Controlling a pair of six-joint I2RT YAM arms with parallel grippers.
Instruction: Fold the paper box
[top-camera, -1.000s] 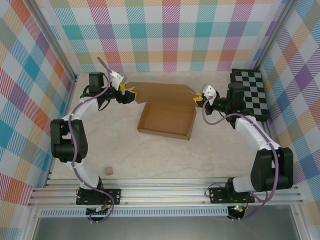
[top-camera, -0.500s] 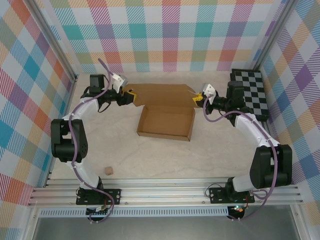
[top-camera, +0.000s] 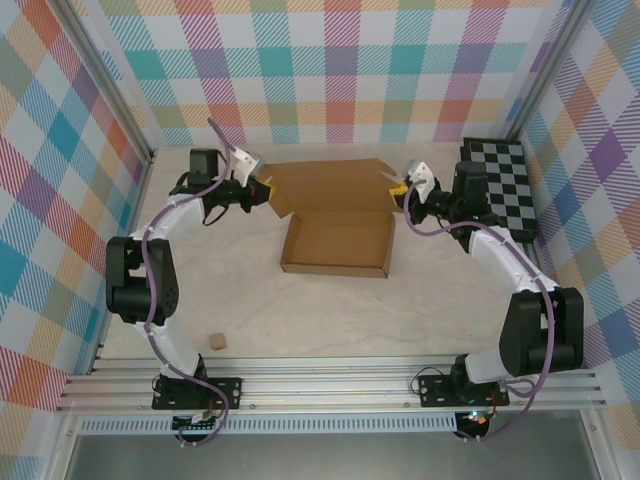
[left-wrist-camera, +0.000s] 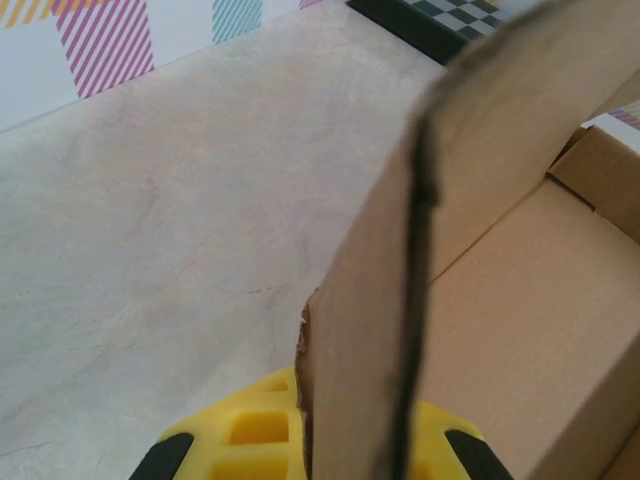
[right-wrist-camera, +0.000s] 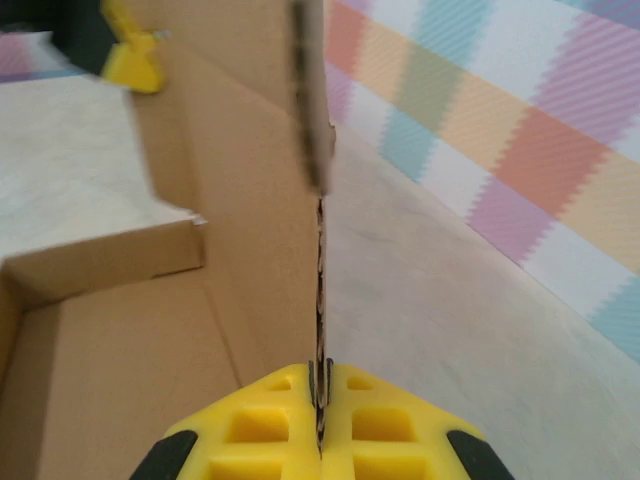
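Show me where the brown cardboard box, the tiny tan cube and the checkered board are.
paper box (top-camera: 338, 240), top external view, floor of its open tray.
tan cube (top-camera: 216, 341), top external view, its top face.
checkered board (top-camera: 512, 185), top external view, bare squares beside the arm.

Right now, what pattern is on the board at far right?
The board is black-and-white checkered; top external view.
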